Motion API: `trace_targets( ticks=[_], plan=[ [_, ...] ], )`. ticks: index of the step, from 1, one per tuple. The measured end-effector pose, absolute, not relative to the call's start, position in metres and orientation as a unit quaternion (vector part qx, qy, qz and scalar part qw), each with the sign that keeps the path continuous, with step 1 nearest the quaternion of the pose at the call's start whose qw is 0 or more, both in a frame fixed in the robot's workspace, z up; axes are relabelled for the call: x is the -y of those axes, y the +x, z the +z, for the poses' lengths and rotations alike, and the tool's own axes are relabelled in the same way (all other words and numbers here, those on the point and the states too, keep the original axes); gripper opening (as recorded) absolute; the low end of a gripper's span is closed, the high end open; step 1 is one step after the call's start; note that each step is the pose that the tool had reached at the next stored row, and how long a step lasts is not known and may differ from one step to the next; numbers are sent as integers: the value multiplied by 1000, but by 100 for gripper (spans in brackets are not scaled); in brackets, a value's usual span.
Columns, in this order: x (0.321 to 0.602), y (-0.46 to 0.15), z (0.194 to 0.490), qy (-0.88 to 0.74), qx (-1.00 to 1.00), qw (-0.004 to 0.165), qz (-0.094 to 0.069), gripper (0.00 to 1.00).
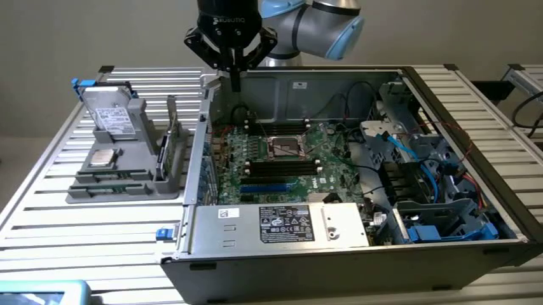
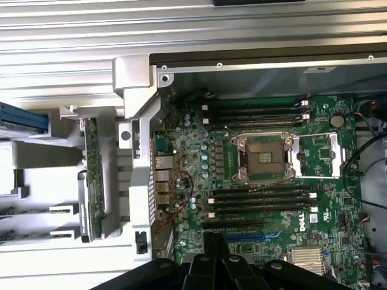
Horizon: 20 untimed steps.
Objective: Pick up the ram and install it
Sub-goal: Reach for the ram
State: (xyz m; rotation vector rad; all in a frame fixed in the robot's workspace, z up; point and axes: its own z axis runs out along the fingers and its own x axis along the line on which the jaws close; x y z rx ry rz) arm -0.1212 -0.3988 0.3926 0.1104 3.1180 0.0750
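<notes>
Tabletop tray [image 1: 161, 188] holds ram [image 2: 91, 174], apart from end effector [image 1: 235, 81].

- A robot lab.
- A robot arm [image 1: 327, 19] hangs over a metal worktop [image 1: 85, 229].
- An open computer [image 1: 339, 273] sits beside a grey tray [image 1: 127, 185] of parts.

I see a green motherboard [image 1: 263, 162], its blue slot [image 1: 267, 188], a dark green ram [image 2: 92, 175], and a ribbed silver table [image 1: 85, 222].

The motherboard [image 2: 326, 157] lies open from above; case wall [image 1: 202, 146] (upright) separates it from tray [image 1: 165, 187].
</notes>
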Motion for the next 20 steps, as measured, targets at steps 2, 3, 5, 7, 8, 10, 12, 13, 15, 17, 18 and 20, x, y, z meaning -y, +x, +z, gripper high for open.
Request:
trace_targets(
  ticks=[2,3,5,7,8,10,12,13,15,17,18,20],
  plan=[
    [399,-124,393,35,-999,11,24,11],
    [399,-127,393,35,-999,11,24,11],
    [399,-135,393,35,-999,11,24,11],
    [399,-144,392,35,-999,11,24,11],
    [399,-149,392,35,-999,11,24,11],
    [399,-158,392,35,-999,11,24,11],
    [399,-167,392,35,-999,11,24,11],
    [400,-172,392,35,-999,11,24,11],
    [400,-181,391,35,-999,11,24,11],
    [401,-190,390,35,-999,11,24,11],
    [401,-194,389,35,-999,11,24,11],
    [401,-203,386,35,-999,11,24,11]
  ],
)
